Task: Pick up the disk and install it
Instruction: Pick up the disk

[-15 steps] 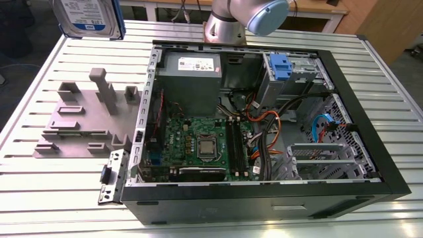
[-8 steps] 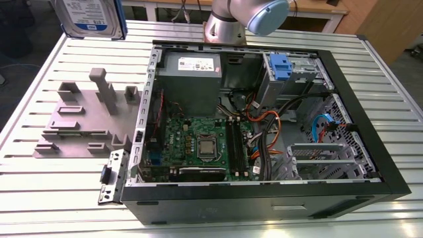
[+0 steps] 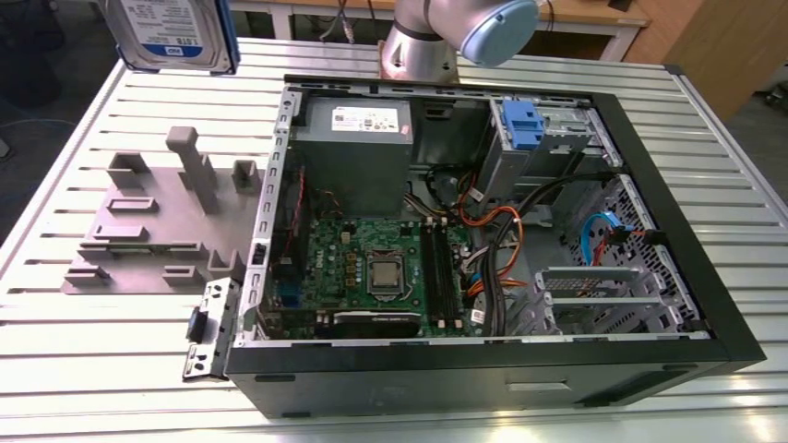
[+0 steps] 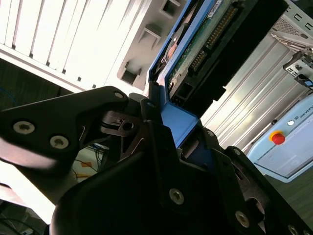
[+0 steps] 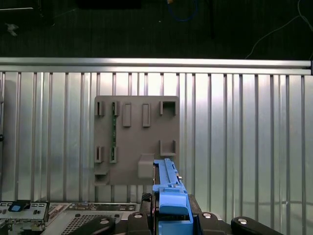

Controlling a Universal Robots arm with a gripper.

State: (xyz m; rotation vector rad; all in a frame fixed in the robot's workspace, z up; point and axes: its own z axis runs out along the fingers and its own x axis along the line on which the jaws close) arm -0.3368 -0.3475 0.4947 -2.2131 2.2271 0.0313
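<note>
Above the table, near the exterior view's upper left corner, the disk hangs well clear of everything, label facing the camera.

- Grip: in the second wrist view the gripper has its jaws pinching the disk by the blue side rail at one end, with the connector edge pointing back toward the fingers. The first wrist view shows the same blue rail between the two black fingers.
- Below: the first wrist view looks straight down on the grey holder, which has no disk in its slots. Pick-up looks done; the work stands at the carry.
- Target side: the open computer case lies well apart, toward the exterior view's right, with orange cables loose inside.

Judgement on doing the carry well: the hold is on a plastic rail at one end only, so the disk can pivot. Keep motion smooth, keep the disk's long axis steady, and hold height above the case wall and cables.
</note>
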